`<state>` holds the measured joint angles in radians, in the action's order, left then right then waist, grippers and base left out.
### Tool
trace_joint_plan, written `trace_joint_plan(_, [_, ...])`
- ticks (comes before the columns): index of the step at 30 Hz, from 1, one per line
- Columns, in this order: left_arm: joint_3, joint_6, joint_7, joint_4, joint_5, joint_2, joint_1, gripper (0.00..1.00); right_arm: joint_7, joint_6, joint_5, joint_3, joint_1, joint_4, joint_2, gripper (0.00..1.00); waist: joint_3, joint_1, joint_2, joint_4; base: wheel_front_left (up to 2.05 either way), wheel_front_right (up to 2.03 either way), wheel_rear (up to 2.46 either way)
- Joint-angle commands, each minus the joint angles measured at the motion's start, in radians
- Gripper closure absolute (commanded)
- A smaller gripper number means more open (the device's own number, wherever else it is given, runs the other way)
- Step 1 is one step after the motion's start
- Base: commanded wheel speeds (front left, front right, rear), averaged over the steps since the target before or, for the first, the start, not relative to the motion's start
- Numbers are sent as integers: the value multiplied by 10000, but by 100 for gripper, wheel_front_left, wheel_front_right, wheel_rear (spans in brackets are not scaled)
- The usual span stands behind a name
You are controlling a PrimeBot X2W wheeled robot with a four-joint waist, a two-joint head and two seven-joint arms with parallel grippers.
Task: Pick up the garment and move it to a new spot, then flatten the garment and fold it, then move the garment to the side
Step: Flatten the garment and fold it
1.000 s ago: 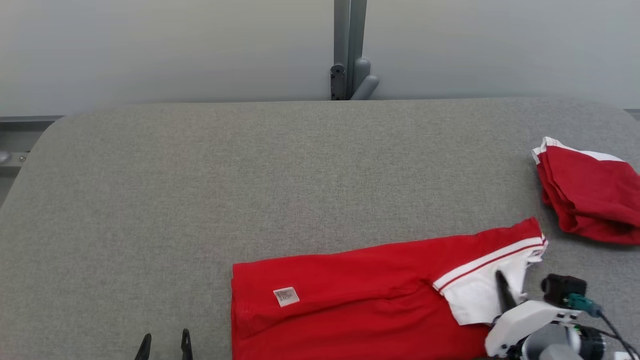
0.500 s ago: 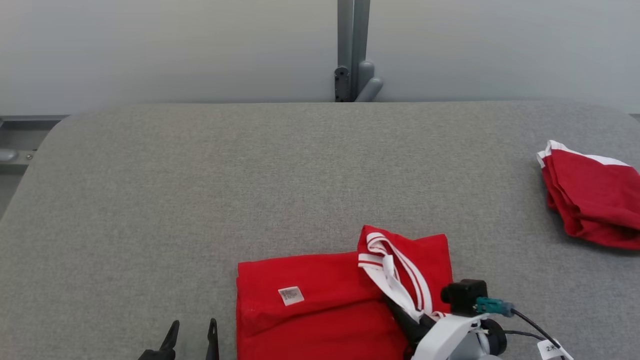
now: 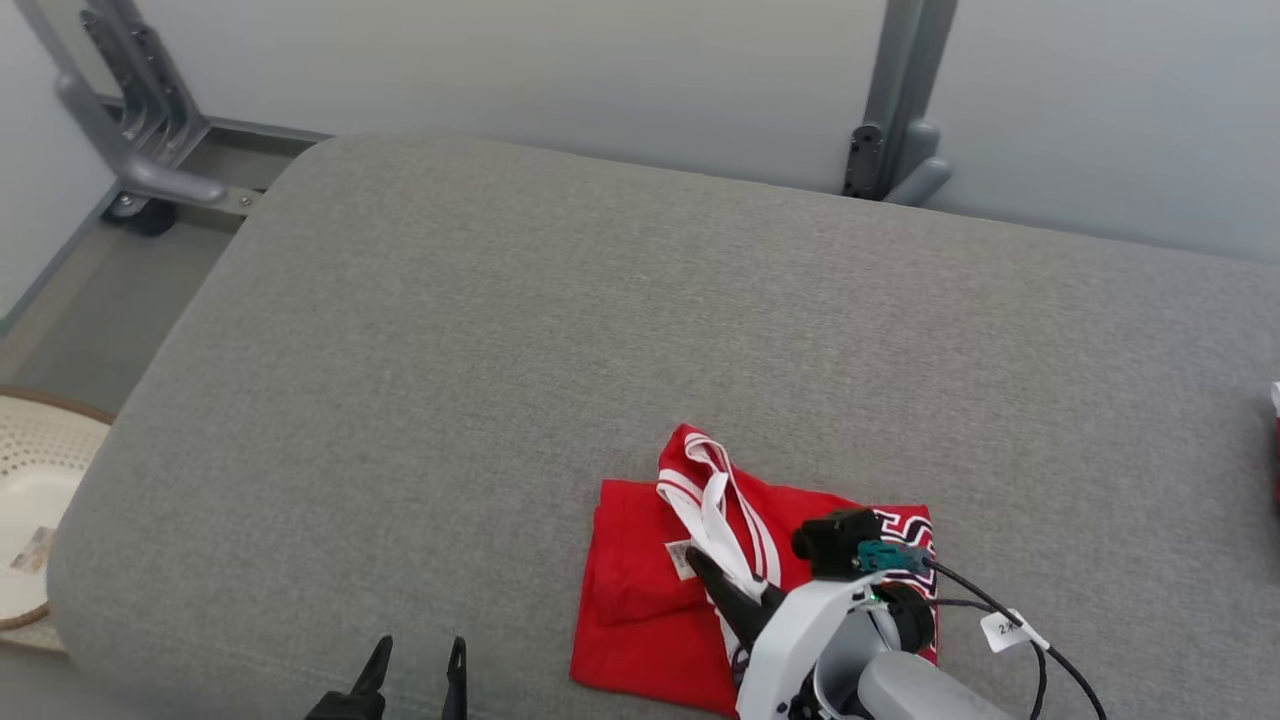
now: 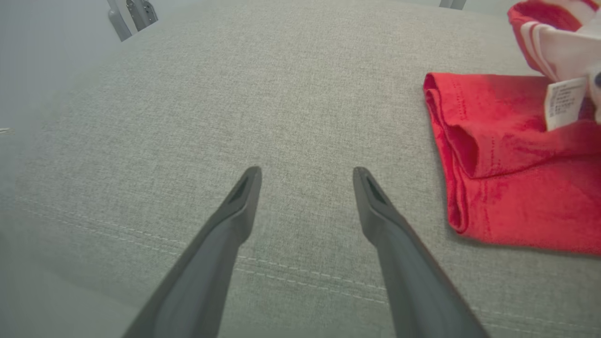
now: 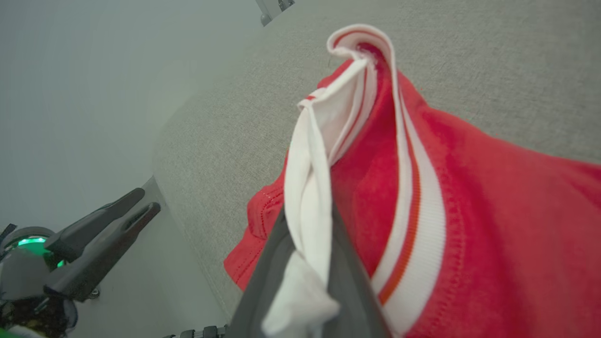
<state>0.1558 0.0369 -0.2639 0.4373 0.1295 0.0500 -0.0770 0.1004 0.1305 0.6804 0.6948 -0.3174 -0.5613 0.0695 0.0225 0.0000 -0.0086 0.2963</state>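
The red garment (image 3: 640,610) with white striped trim lies folded near the front of the grey padded table (image 3: 500,350). My right gripper (image 3: 697,558) is shut on a bunch of its white trim, holding that part raised over the red layers beneath; in the right wrist view the white cloth (image 5: 307,188) runs up between the two fingers (image 5: 263,277). My left gripper (image 3: 420,650) stands open and empty just left of the garment (image 4: 507,188), above the table's front seam, its fingertips (image 4: 251,180) well apart. A white care label (image 4: 561,101) hangs at the fold.
Another red and white cloth (image 3: 1276,450) peeks in at the table's right edge. A pale woven basket (image 3: 30,480) sits on the floor to the left. A grey metal frame (image 3: 140,150) and post (image 3: 895,130) stand behind the table.
My right gripper has carried the white-trimmed end leftward over the red body, doubling the garment into a shorter stack. The head camera has swung left, so the whole picture shifted.
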Motion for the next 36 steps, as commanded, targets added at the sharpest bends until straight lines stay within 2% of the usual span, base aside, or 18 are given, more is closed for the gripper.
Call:
trace_joint_plan(1, [-35, 33, 2, 5, -72, 22, 50, 0, 152, 1, 178, 41, -258, -216, -72, 100, 241, 0, 86, 1011, 0, 0, 0])
trace_joint_plan(2, [-67, 10, 2, -9, -73, 22, 50, 0, 234, 1, 232, 43, -379, -403, -92, 98, 260, 0, 86, 1082, 0, 0, 0])
trace_joint_plan(4, [-83, 7, 3, -10, -86, 19, 50, 0, 404, 1, 334, 77, -599, -758, -113, 16, 274, 0, 86, 1160, 0, 0, 0])
trace_joint_plan(5, [-107, 0, 3, -13, -78, 21, 48, 0, 569, 1, 414, 66, -697, -852, -127, 0, 270, 0, 86, 1163, 0, 0, 0])
trace_joint_plan(12, [-392, -108, 2, -93, -14, 21, -77, 0, 1408, -1, 863, -146, -1000, -871, -145, 0, 78, 0, 86, 573, 0, 0, 0])
trace_joint_plan(14, [-477, -153, 3, -210, 19, 21, -119, 0, 1596, -1, 784, -644, -940, -792, 44, 0, -10, 0, 86, 103, 0, 0, 0])
trace_joint_plan(17, [-594, -191, 2, -314, 53, 21, -125, 0, 1653, 1, 351, -1263, -731, -621, 334, 0, -75, 0, 86, -379, 0, 0, 0])
trace_joint_plan(20, [-683, -248, 3, -404, 78, 22, -65, 0, 1645, -1, -564, -2213, -403, -188, 664, 0, -124, 0, 86, -771, 0, 0, 0])
trace_joint_plan(25, [-840, -303, 3, -563, 58, 24, -80, 0, 1647, -1, -1777, -3810, 646, 420, 560, 0, -254, 0, 86, -1305, 0, 0, 0])
trace_joint_plan(30, [-1058, -324, 3, -674, 50, 24, -157, 0, 1649, -1, -2936, -4973, 1630, 964, 298, 0, -368, 0, 86, -1804, 0, 0, 0])
trace_joint_plan(36, [-1308, -277, 3, -783, 4, 24, -270, 0, 1649, -1, -3529, -5606, 2164, 1295, 80, 0, -483, 0, 86, -2265, 0, 0, 0])
